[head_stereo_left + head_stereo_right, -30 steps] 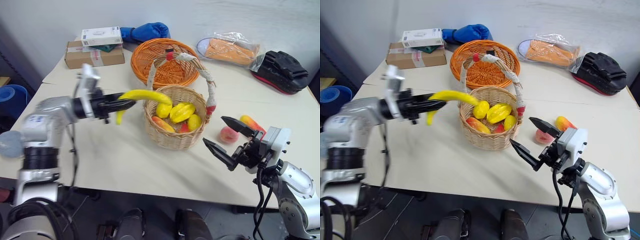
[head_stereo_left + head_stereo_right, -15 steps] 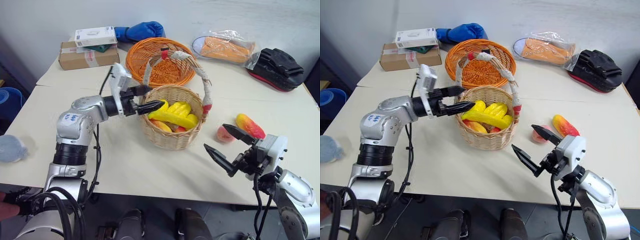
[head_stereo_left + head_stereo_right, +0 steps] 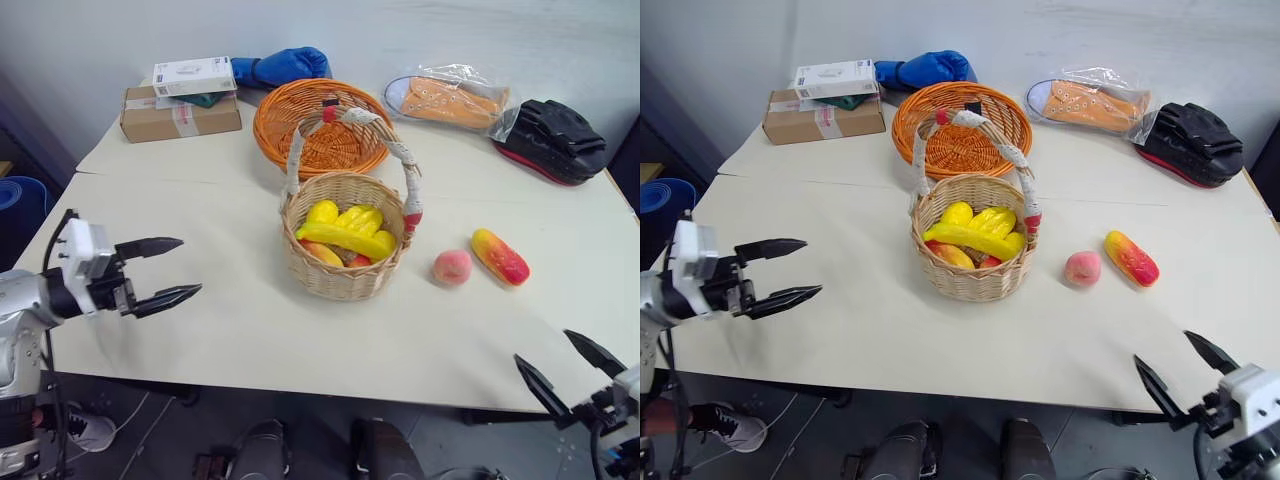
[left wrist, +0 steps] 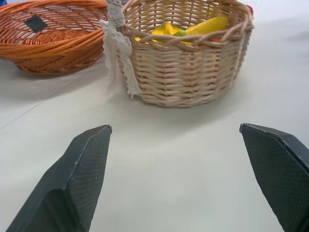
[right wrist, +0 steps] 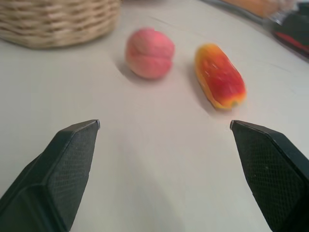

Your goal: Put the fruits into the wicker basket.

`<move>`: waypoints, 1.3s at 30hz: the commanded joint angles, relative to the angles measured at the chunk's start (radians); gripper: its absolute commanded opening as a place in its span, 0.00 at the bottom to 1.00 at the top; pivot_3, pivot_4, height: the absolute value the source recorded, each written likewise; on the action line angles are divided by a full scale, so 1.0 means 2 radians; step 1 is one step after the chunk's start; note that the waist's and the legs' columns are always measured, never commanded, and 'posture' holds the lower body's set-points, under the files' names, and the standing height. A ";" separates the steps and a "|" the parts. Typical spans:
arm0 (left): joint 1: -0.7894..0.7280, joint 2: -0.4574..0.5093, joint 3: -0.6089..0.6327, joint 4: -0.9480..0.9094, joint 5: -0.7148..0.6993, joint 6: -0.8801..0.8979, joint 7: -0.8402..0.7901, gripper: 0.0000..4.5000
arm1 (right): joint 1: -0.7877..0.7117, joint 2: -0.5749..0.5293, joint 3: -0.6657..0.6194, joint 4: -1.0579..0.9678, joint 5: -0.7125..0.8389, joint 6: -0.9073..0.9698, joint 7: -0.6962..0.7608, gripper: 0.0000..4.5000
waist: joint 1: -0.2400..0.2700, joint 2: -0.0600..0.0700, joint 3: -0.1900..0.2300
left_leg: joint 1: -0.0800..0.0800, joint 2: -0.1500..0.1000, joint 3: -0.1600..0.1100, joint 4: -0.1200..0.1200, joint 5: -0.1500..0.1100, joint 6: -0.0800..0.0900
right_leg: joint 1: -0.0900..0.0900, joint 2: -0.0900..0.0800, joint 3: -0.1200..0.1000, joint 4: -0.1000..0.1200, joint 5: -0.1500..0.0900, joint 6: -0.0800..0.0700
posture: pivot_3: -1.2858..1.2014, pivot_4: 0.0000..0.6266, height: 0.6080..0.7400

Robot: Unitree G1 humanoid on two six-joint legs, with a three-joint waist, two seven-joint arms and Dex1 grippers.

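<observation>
The wicker basket [image 3: 345, 270] stands mid-table with its cloth-wrapped handle arched over it. Inside it a yellow banana [image 3: 345, 240] lies across lemons and a starfruit. To its right on the table rest a pink peach [image 3: 452, 267] and a red-to-yellow mango [image 3: 500, 257]. My left gripper [image 3: 165, 270] hovers open and empty at the table's left edge, well clear of the basket. At the table's near right edge my right gripper [image 3: 570, 367] is open and empty, with the peach [image 5: 149, 52] and mango [image 5: 219, 76] ahead of it.
A shallow orange wicker bowl [image 3: 320, 125] sits just behind the basket. Boxes [image 3: 180, 100] and a blue glove [image 3: 280, 67] lie at the back left, a bagged orange shoe [image 3: 450, 95] and a black item [image 3: 555, 138] at the back right.
The left gripper opened and let the banana fall into the basket, then pulled back to the left edge. The right gripper drew back and down toward the near right edge.
</observation>
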State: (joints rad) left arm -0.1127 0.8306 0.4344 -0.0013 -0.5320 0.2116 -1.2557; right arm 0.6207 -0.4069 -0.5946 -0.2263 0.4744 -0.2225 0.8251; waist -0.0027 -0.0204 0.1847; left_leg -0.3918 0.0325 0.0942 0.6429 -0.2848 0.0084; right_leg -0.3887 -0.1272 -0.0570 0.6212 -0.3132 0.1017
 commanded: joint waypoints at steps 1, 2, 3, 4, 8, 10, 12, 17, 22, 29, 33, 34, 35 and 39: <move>0.028 -0.008 0.018 -0.037 -0.032 -0.004 -0.011 0.99 | 0.014 0.012 0.008 0.016 -0.012 -0.036 0.012 1.00 | -0.001 0.000 0.000 | 0.000 0.000 0.000 -0.001 0.000 0.000 | 0.000 0.000 0.000 0.000 0.000 0.000 | 0.52 0.24 1.00; 0.043 -0.004 0.023 -0.052 -0.042 0.012 -0.010 0.99 | 0.009 0.003 0.016 0.005 -0.013 -0.032 0.016 1.00 | -0.001 0.000 0.000 | 0.000 0.000 0.000 -0.002 0.000 -0.001 | -0.001 0.000 0.000 0.000 0.000 -0.001 | 0.52 0.24 1.00; 0.053 -0.001 0.027 -0.064 -0.049 0.023 -0.006 0.99 | -0.001 -0.007 0.021 -0.007 -0.010 -0.025 0.017 1.00 | -0.004 0.000 0.000 | 0.000 0.000 0.000 -0.002 0.000 -0.001 | -0.001 0.000 0.000 0.000 0.000 -0.001 | 0.52 0.24 1.00; 0.064 0.001 0.034 -0.075 -0.057 0.032 -0.005 0.99 | -0.021 -0.017 0.023 -0.022 0.004 -0.009 0.010 1.00 | -0.008 0.000 0.000 | 0.000 0.000 0.000 -0.003 0.001 -0.002 | -0.001 0.000 0.001 0.000 0.000 -0.001 | 0.52 0.24 1.00; 0.082 -0.001 0.041 -0.098 -0.067 0.040 0.003 0.99 | -0.125 -0.085 0.054 -0.048 0.031 0.062 0.013 1.00 | -0.019 0.001 0.000 | 0.002 0.000 0.002 -0.003 0.001 -0.002 | -0.001 0.000 0.001 0.001 0.000 0.000 | 0.52 0.24 1.00; 0.068 -0.008 0.026 -0.107 -0.072 0.044 0.014 0.99 | -0.195 -0.125 0.086 -0.042 0.037 0.116 0.016 1.00 | -0.016 0.001 0.000 | 0.003 0.000 0.002 -0.003 0.002 0.000 | -0.001 0.000 0.000 0.002 0.000 0.000 | 0.52 0.24 1.00; 0.048 -0.018 0.007 -0.117 -0.080 0.051 0.025 0.99 | -0.271 -0.159 0.130 -0.022 0.029 0.176 0.018 1.00 | -0.013 0.001 0.000 | 0.002 0.000 0.001 -0.003 0.003 0.000 | -0.001 0.000 -0.001 0.002 0.000 -0.001 | 0.52 0.24 1.00; 0.004 -0.034 -0.032 -0.126 -0.082 0.060 0.042 0.99 | -0.434 -0.183 0.240 0.062 -0.016 0.272 0.033 1.00 | -0.006 0.001 0.000 | 0.001 0.000 0.000 -0.002 0.004 0.000 | -0.001 0.000 -0.003 0.003 0.000 -0.001 | 0.52 0.24 1.00; -0.001 -0.030 -0.034 -0.142 -0.090 0.071 0.050 0.99 | -0.513 -0.181 0.291 0.151 -0.081 0.251 0.039 1.00 | -0.006 0.001 0.000 | -0.002 0.000 0.002 0.002 0.004 0.000 | -0.002 0.001 -0.006 0.003 0.000 0.000 | 0.52 0.24 1.00; 0.026 -0.028 -0.018 -0.169 -0.099 0.081 0.063 0.99 | -0.530 -0.186 0.290 0.195 -0.094 0.261 0.063 1.00 | -0.006 0.001 0.000 | -0.003 -0.001 0.002 0.004 0.003 0.002 | -0.002 -0.001 -0.008 0.002 0.001 0.001 | 0.52 0.24 1.00; 0.019 -0.028 -0.027 -0.172 -0.100 0.083 0.066 0.99 | -0.535 -0.182 0.294 0.231 -0.106 0.266 0.067 1.00 | -0.005 0.001 0.000 | -0.003 -0.001 0.001 0.004 0.003 0.001 | -0.002 -0.001 -0.009 0.003 0.001 0.001 | 0.52 0.24 1.00; 0.016 -0.028 -0.028 -0.173 -0.102 0.085 0.066 1.00 | -0.535 -0.178 0.290 0.235 -0.105 0.263 0.065 0.96 | -0.005 0.001 0.000 | -0.003 -0.001 0.001 0.004 0.003 0.001 | -0.002 -0.001 -0.009 0.003 0.001 0.001 | 0.52 0.24 1.00; 0.014 -0.026 -0.030 -0.174 -0.106 0.089 0.064 1.00 | -0.536 -0.175 0.285 0.237 -0.102 0.263 0.064 0.91 | -0.005 0.001 0.000 | -0.003 -0.001 0.001 0.004 0.003 0.001 | -0.002 -0.001 -0.009 0.003 0.001 0.001 | 0.52 0.24 1.00; 0.014 -0.014 -0.038 -0.185 -0.120 0.113 0.051 1.00 | -0.534 -0.186 0.288 0.236 -0.107 0.262 0.080 0.64 | -0.005 0.001 0.000 | -0.003 -0.001 0.001 0.004 0.003 0.001 | -0.002 0.000 -0.009 0.002 0.001 0.001 | 0.52 0.24 1.00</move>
State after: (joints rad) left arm -0.0748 0.7895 0.3556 -0.3286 -0.7399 0.4296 -1.1416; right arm -0.4661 -0.7616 -0.0308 0.2350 0.2737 0.2946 0.9543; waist -0.0124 -0.0189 0.1855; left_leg -0.3976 0.0314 0.0964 0.6506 -0.2786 0.0102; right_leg -0.3924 -0.1280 -0.0752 0.6260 -0.3117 0.1046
